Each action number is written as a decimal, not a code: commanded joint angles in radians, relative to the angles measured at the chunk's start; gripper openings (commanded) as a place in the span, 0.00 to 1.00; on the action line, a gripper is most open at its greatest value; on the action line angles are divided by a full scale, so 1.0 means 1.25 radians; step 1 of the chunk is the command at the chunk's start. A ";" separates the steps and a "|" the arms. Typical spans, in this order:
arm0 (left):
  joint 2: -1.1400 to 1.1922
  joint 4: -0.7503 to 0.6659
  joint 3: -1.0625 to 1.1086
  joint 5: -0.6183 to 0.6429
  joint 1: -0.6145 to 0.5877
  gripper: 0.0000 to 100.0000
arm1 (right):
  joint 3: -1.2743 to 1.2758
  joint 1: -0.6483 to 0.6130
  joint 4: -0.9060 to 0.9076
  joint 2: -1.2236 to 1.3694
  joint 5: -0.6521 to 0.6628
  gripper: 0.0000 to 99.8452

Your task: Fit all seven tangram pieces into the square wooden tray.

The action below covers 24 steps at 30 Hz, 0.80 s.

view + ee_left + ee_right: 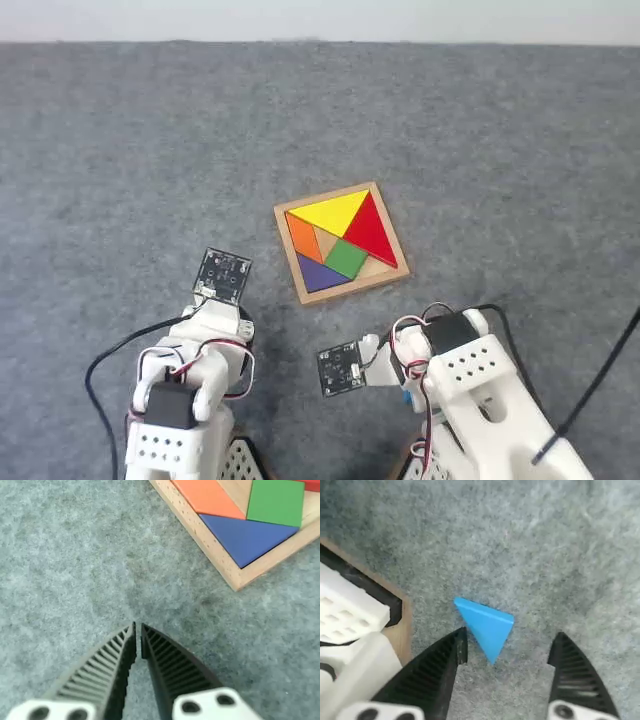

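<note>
the right gripper (512,640) is spread wide and grips nothing. a blue triangle (487,622) lies flat on the grey mat (545,540) partly between its fingers, close by one fingertip. the left gripper (138,627) is pressed closed on nothing, low over the mat near a corner of the tray (197,530). in the tray lie a yellow triangle (330,212), red triangle (372,235), orange piece (303,238), green square (346,258) and purple triangle (320,273).

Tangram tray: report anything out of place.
Two pieces are out, one of them not in view: a light blue triangle lies on the grey felt at the open right gripper, outside the tray, which shows bare wood gaps among its pieces.
</note>
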 commanded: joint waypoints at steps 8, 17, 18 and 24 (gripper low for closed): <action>-0.015 0.002 -0.008 -0.002 -0.002 0.02 | 0.009 0.008 0.048 0.084 0.039 0.22; -0.015 0.002 -0.008 -0.002 -0.002 0.02 | -0.112 0.007 0.017 0.323 0.034 0.22; -0.015 0.002 -0.008 -0.002 -0.002 0.02 | -0.110 0.007 -0.002 0.341 0.028 0.22; -0.015 0.002 -0.008 -0.002 -0.002 0.02 | -0.101 -0.008 -0.136 0.412 -0.049 0.22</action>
